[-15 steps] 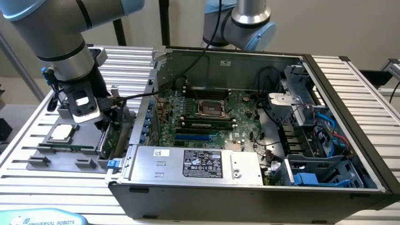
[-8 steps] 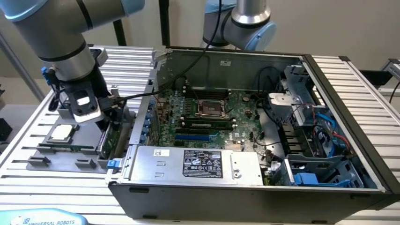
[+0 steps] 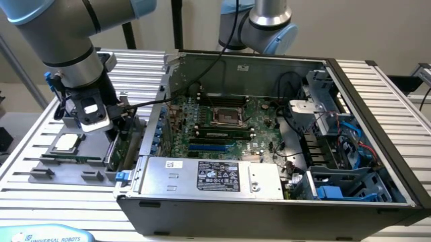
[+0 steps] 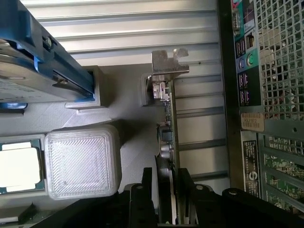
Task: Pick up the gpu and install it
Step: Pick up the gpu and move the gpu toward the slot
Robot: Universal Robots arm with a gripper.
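Exterior view: the gripper [image 3: 113, 132] is down over the grey parts tray [image 3: 40, 169], which sits at 9 o'clock from the open case [image 3: 269, 212]. The gpu [image 3: 120, 148] stands on edge in that tray, right under the gripper and not far from the case's outer wall. The processor chip [image 3: 67, 142] lies at about 9 o'clock from the card. No card in the motherboard [image 3: 229, 113] slot yet, far as I can see.

Wrist view: you look straight along the card's thin edge. The fingers [image 4: 140, 197] sit apart, one on each face of the gpu. There's a dark sliver between one of them and the board, so I'd call it straddling, not clamped. The silver bracket [image 4: 168, 61] is at the far end, well away from the grip spot. The hard drive [image 4: 42, 61] and a white block [image 4: 80, 161] are off to one side, and the case's rear panel [image 4: 275, 95] is on the other.

What worries me:
- The grab is near one end, so the bracket end could sag or swing on the lift.
- If one pad lands first, it could shove the card sideways in its holder.
- It could also squash the small parts on the board.
- The case wall is close enough for the bracket to snag.
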